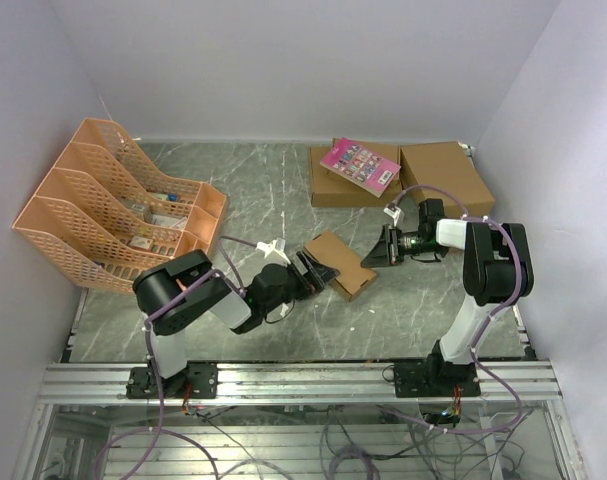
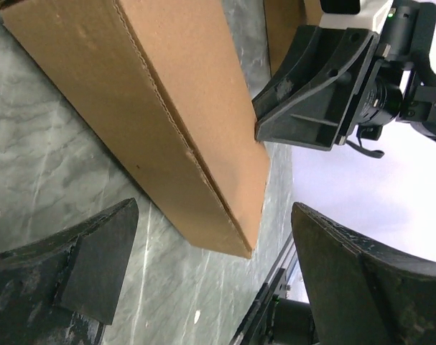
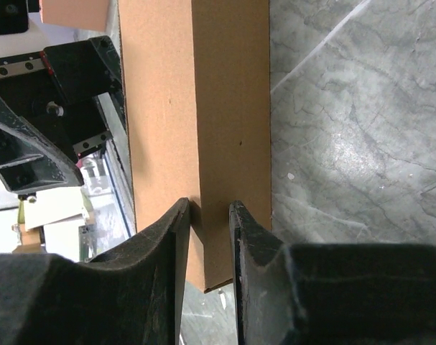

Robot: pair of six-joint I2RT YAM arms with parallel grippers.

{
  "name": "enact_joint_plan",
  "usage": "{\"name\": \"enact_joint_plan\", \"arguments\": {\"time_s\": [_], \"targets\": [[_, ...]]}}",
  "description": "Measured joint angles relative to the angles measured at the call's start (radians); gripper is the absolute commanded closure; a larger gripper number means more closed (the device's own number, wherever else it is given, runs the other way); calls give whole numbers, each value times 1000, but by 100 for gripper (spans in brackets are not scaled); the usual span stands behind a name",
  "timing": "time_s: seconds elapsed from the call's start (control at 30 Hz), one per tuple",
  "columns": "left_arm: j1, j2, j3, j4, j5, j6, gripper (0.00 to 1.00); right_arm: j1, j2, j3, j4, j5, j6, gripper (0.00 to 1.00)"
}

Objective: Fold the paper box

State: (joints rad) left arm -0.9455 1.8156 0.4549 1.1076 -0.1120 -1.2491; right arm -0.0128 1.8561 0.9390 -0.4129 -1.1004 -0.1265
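Right claw [image 3: 209, 208] is noted with its fingers drawn nearly together at one end of the paper box [image 1: 340, 264]. A strip of cardboard shows in the narrow gap, but whether it is actually nipped cannot be told. Left claw [image 2: 214, 215] is spread wide just short of the opposite long side, and no contact is seen. The box lies oblong and largely formed at mid-desk [image 1: 283, 200], between the two claws. The step is judged to be closing that end. It is best done with the far end braced first and the push kept along the box's length, so that nothing skids or buckles. The finger gap is given best by the right wrist view. Only the top view shows the larger boxes [image 1: 448, 175], the pink booklet [image 1: 360, 165] and the orange file rack [image 1: 113, 205], the rack well apart from the others.
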Motion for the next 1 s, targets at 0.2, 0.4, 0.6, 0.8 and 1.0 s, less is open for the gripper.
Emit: {"name": "enact_joint_plan", "arguments": {"time_s": [0.2, 0.4, 0.6, 0.8, 1.0], "targets": [[0, 61, 16, 27, -14, -46, 1, -10, 15, 4, -4, -9, 16, 75], [0, 84, 15, 68, -29, -79, 1, -20, 37, 16, -19, -24, 22, 76], [0, 122, 50, 92, -44, -93, 3, -23, 39, 18, -20, -28, 23, 76], [0, 163, 68, 136, -70, -113, 11, -26, 41, 19, -23, -30, 23, 76], [0, 195, 80, 163, -88, -119, 32, -26, 43, 21, -24, -31, 24, 73]]}}
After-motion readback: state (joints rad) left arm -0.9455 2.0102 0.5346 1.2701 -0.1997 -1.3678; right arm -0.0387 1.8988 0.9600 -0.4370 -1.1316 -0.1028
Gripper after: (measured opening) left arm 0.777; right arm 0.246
